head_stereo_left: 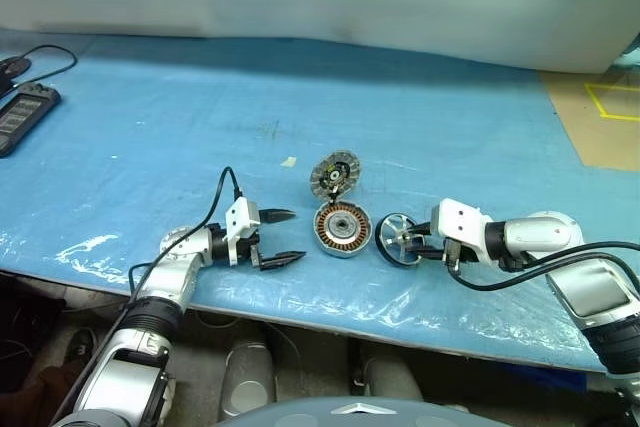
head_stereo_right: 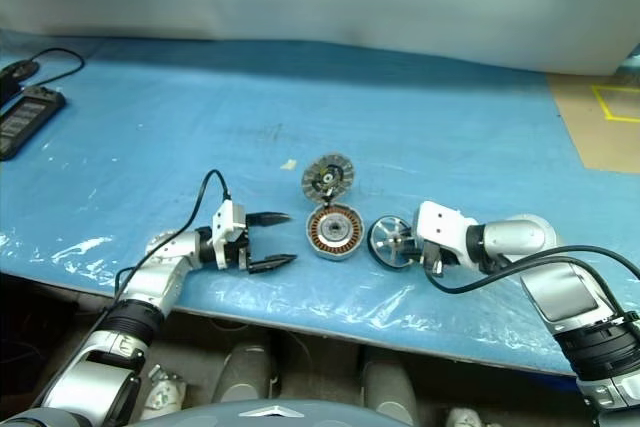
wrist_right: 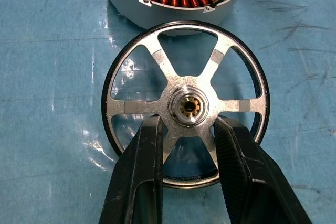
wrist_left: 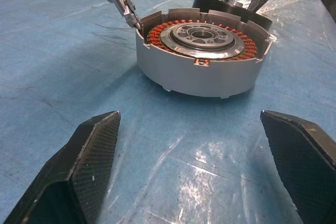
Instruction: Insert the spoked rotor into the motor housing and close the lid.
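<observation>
The right gripper (wrist_right: 184, 145) has its fingers clamped on the hub of the spoked rotor (wrist_right: 186, 103), which is held over the table (head_stereo_left: 450, 127) just beside the motor housing (head_stereo_left: 342, 228); a pinch on smooth metal so small could slip or tilt the wheel, jamming its black rim on the housing's notched wall. The left gripper (head_stereo_left: 282, 237) waits with fingers wide apart beside the housing. The ribbed lid (head_stereo_left: 334, 176) leans against the housing's far edge and could topple if the housing is nudged.
</observation>
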Controlling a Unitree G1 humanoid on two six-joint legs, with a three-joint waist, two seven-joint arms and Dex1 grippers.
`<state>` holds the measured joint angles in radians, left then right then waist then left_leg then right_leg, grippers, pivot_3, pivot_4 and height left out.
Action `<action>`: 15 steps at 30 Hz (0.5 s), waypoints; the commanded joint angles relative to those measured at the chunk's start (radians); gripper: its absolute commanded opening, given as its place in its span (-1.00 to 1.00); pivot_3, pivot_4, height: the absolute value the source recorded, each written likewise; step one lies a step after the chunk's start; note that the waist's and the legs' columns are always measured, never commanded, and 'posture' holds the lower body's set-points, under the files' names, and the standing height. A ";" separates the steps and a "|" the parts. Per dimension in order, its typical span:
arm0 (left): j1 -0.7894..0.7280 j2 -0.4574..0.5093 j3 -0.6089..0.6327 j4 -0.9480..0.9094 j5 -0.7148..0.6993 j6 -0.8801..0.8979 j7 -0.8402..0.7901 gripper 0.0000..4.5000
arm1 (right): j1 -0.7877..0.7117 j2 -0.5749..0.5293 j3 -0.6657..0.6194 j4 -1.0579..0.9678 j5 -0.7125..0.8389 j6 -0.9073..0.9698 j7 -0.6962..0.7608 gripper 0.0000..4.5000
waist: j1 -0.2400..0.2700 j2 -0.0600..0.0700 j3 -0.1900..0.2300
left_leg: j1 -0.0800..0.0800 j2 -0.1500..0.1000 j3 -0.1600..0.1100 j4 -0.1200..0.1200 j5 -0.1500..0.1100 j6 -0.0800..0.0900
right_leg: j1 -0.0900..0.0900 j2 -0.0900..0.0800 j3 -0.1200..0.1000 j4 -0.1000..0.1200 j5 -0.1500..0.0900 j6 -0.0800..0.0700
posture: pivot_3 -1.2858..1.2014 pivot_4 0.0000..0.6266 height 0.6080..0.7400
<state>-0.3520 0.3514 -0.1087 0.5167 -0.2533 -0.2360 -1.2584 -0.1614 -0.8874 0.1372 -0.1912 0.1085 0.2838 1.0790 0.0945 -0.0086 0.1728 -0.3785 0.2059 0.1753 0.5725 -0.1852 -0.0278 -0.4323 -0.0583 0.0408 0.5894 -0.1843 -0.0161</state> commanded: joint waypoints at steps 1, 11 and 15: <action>0.008 0.005 -0.003 -0.020 -0.008 0.011 -0.012 1.00 | 0.016 0.000 -0.040 0.003 0.055 0.023 0.021 -0.54 | 0.001 0.000 0.000 | 0.000 0.000 0.000 0.000 0.000 0.000 | 0.000 0.000 0.000 0.000 0.000 0.000 | 0.03 -0.52 1.00; -0.005 -0.007 0.001 -0.008 -0.025 0.017 -0.034 1.00 | -0.048 0.072 -0.119 -0.073 0.268 0.143 0.043 -0.54 | 0.001 0.001 0.000 | -0.001 0.000 0.000 0.000 0.000 0.000 | -0.002 0.000 0.000 0.000 0.000 0.000 | 0.03 -0.52 1.00; -0.011 -0.015 0.002 0.021 -0.017 -0.003 -0.035 1.00 | -0.071 0.083 -0.077 -0.057 0.240 0.129 0.035 -0.54 | 0.002 0.001 0.000 | -0.002 0.000 0.000 0.000 0.000 0.000 | -0.002 0.000 0.000 0.000 0.000 0.000 | 0.03 -0.52 1.00</action>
<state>-0.3597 0.3391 -0.1092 0.5248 -0.2690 -0.2234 -1.2871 -0.2198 -0.8090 0.0575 -0.2310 0.3497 0.4234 1.1136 0.0962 -0.0079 0.1726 -0.3801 0.2059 0.1753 0.5724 -0.1852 -0.0279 -0.4338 -0.0585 0.0403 0.5893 -0.1843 -0.0162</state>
